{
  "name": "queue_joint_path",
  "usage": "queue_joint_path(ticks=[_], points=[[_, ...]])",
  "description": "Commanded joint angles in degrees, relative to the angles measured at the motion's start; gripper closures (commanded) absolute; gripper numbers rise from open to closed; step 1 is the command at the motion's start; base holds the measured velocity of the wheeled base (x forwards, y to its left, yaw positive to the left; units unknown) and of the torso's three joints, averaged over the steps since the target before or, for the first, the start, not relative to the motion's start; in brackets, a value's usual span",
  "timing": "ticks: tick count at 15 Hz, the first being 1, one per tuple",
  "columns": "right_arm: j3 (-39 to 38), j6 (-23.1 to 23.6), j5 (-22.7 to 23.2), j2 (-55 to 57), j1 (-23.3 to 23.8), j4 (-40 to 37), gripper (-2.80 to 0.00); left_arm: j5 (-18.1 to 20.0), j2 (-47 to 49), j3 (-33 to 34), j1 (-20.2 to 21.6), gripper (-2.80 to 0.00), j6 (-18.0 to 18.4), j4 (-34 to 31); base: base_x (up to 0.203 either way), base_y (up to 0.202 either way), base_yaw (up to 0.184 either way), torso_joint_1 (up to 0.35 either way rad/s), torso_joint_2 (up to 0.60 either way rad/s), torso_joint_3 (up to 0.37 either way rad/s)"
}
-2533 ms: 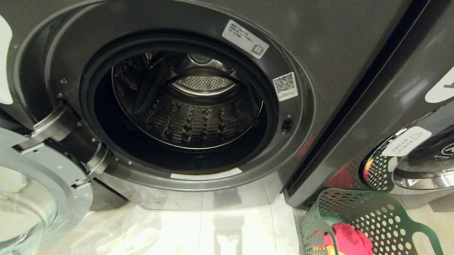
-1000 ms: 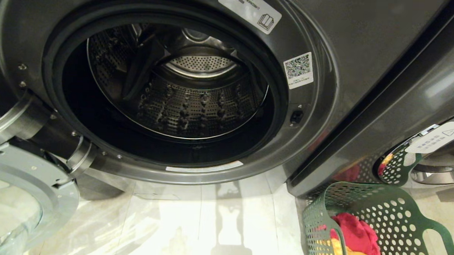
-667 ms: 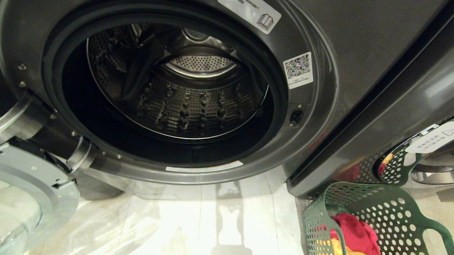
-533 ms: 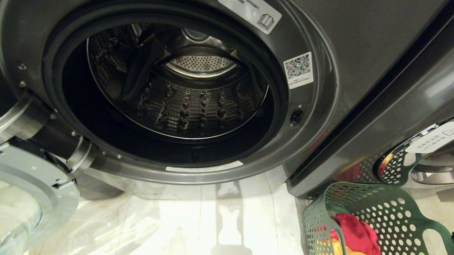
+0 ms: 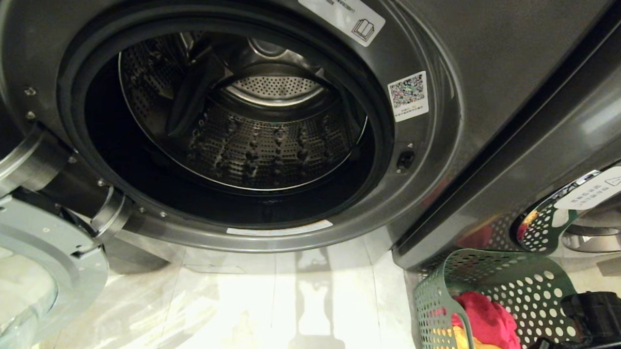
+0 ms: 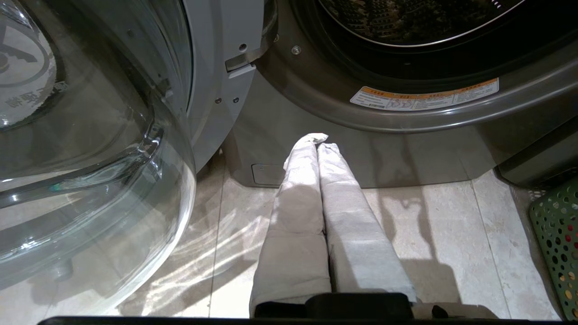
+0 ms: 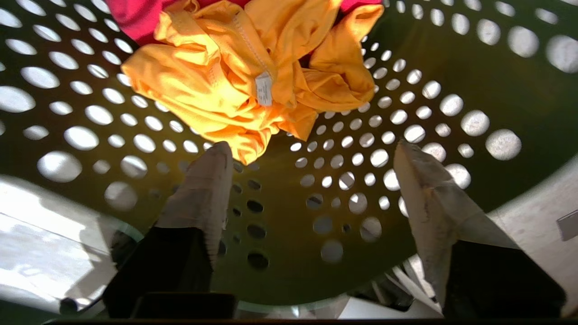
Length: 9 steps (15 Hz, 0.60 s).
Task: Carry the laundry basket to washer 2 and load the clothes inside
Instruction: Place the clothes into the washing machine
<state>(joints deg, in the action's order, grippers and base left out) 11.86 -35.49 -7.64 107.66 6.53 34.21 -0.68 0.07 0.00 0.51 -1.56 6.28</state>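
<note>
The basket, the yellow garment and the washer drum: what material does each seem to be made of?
Basket: likely moulded plastic, matt green, with even round holes. Yellow garment: soft knit fabric, probably cotton-like; it crumples and bears a sewn label. Drum: apparently stainless steel, shiny and perforated.

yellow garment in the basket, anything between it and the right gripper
Nothing visible does. The right gripper is inside the laundry basket with fingers apart, and only open space separates it from the yellow garment.
</note>
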Motion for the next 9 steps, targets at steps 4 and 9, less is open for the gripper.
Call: queue_joint_path(ticks=[4, 9], points=[[11.5, 16.3, 6.5, 19.9, 3.4, 3.5, -2.8, 0.0, 0.0, 2.3, 0.0, 0.0, 0.0, 0.0, 0.0, 0.0, 0.0, 0.0, 0.0, 0.0], [18.3, 27.4, 8.7, 28.1, 3.7, 7.2, -2.8, 0.0, 0.0, 2.3, 0.0, 0.0, 0.0, 0.0, 0.0, 0.0, 0.0, 0.0, 0.0, 0.0]])
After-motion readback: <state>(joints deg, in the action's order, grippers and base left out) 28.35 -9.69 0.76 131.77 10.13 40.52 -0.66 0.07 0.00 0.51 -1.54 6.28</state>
